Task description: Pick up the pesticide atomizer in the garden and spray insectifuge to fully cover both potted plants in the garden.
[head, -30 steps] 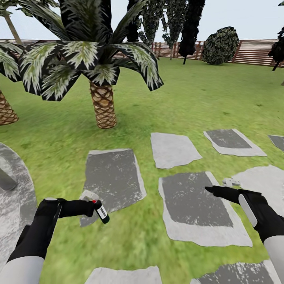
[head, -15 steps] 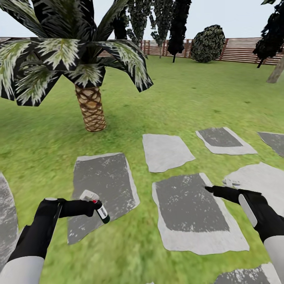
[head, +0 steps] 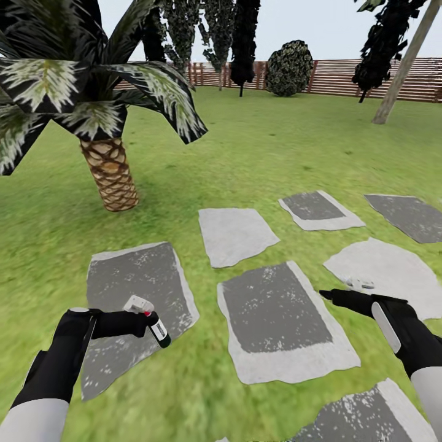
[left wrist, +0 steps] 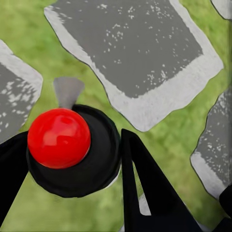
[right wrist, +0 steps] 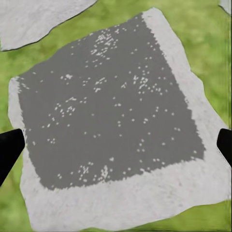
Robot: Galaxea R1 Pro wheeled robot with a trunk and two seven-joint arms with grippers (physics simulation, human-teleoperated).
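One pesticide atomizer (head: 152, 320) sits clamped in the left gripper (head: 140, 321), tilted, base pointing down-right over lawn (head: 258, 147). Right gripper (head: 324, 296) spread wide, empty.

The palm (head: 110, 172) lost its crown to the top and left edges. Far trees (head: 244, 43) were cut off at the top. Near stepping stones (head: 368, 417) ran past the bottom edge.

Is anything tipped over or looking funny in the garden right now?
Only one thing: the pesticide atomizer hangs tilted, base down toward the grass, in the left end effector. Nothing is spilled or broken. The stepping stones lie flat and the palm stands straight.
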